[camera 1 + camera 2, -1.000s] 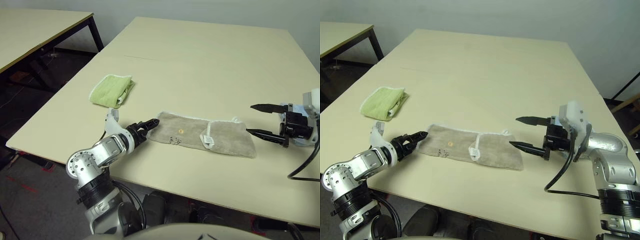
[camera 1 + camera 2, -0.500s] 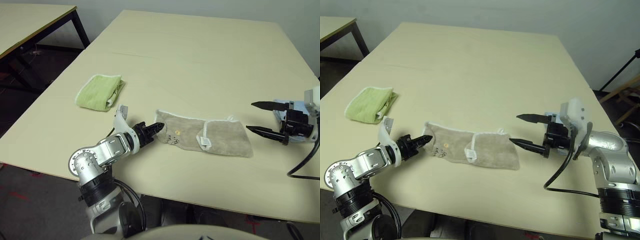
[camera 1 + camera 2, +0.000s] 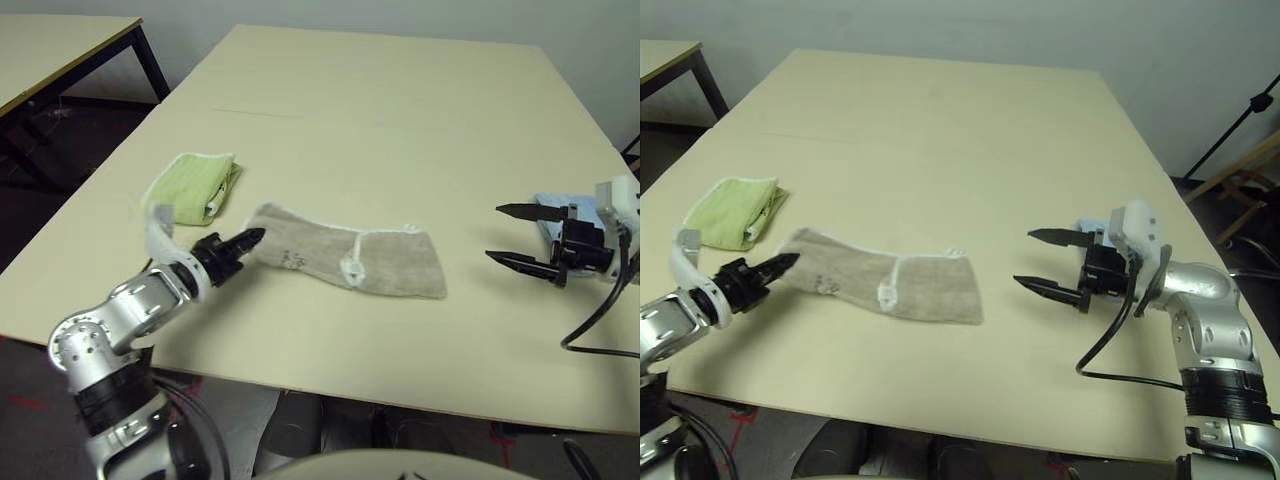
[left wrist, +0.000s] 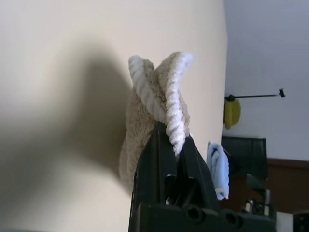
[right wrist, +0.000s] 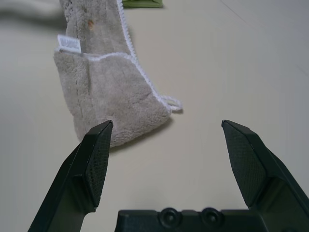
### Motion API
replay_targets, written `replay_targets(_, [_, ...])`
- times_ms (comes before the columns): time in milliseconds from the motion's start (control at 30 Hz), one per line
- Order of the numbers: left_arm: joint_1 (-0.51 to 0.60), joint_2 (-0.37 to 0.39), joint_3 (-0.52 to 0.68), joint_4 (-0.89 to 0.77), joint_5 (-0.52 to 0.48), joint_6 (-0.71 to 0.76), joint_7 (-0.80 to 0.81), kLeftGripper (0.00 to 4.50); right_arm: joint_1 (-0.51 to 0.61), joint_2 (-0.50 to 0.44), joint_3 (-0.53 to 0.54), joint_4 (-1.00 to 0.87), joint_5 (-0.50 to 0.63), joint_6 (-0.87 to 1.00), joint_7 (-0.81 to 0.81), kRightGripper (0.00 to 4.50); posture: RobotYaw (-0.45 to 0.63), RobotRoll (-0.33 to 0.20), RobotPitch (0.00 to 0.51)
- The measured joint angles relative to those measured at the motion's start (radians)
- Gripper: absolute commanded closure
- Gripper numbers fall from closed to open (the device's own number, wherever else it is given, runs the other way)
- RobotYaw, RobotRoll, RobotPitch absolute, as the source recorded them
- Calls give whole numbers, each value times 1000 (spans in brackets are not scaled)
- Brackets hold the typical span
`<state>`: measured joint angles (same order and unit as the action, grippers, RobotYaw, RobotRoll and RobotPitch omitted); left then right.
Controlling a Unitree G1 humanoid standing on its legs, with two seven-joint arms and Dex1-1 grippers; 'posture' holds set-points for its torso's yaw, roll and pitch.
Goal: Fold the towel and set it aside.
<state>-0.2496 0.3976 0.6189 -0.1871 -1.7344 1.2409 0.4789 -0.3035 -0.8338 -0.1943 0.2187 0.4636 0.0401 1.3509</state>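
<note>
The beige towel (image 3: 350,262) lies folded into a long strip across the near part of the table (image 3: 400,110), its white tag (image 3: 352,268) on top. My left gripper (image 3: 250,238) is shut on the towel's left end, and the left wrist view shows the white-edged corner (image 4: 164,92) pinched between the black fingers (image 4: 159,154). Off the towel's right end, with bare table between, my right gripper (image 3: 492,233) hangs open. In the right wrist view the towel (image 5: 104,82) lies beyond the spread fingertips (image 5: 99,145).
A small folded light green towel (image 3: 192,188) lies just beyond my left gripper, close to the table's left edge. A light blue cloth (image 3: 552,204) sits behind my right gripper. A second table (image 3: 50,45) stands at the far left across a gap.
My left gripper has closed on the towel's left end and dragged the towel left, toward the green towel and away from the right gripper. The right gripper stays open. The head view has shifted.
</note>
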Motion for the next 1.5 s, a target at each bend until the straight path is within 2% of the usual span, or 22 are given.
replay_targets(133, [-14, 69, -129, 0, -76, -62, -11, 4459, -9, 2, 18, 1, -1, 11, 6, 0, 245, 0, 94])
replay_targets(167, [-41, 84, -193, -2, -85, -63, -32, 4459, -10, 2, 21, 1, -1, 19, 9, 0, 245, 0, 94])
replay_targets(300, [-164, 106, -408, -23, -76, -25, -137, 4459, -29, 3, 26, 0, -1, 34, 15, 0, 237, 0, 94])
replay_targets(400, [-242, 93, -528, -4, -21, -4, -217, 4459, -28, 3, 26, -5, -1, 46, 16, 0, 227, 0, 95])
replay_targets(700, [-476, -34, -756, 195, 355, -4, -528, 4459, 68, -18, 12, -85, 17, 109, 14, 0, 169, 0, 98])
replay_targets(900, [-512, -93, -862, 277, 594, -22, -718, 4459, 132, -52, -25, -143, 56, 159, 17, 0, 147, 0, 98])
replay_targets(1067, [-517, -142, -899, 321, 737, -42, -820, 4459, 184, -80, -48, -208, 90, 210, 17, 0, 123, 0, 96])
replay_targets(1100, [-518, -151, -902, 329, 764, -45, -836, 3948, 190, -86, -58, -219, 93, 219, 16, 0, 113, 0, 96])
replay_targets(1167, [-521, -166, -909, 344, 809, -51, -866, 3424, 195, -95, -71, -238, 103, 233, 15, 0, 109, 0, 94])
replay_targets(1300, [-529, -187, -913, 348, 878, -56, -922, 1973, 210, -117, -91, -278, 119, 269, 3, 0, 102, 0, 88])
replay_targets(1467, [-539, -188, -906, 337, 923, -51, -972, 206, 216, -133, -105, -327, 136, 314, -8, 0, 102, 0, 83])
replay_targets(1500, [-539, -184, -900, 319, 922, -39, -978, 26, 216, -133, -106, -328, 139, 318, -10, 0, 102, 0, 83])
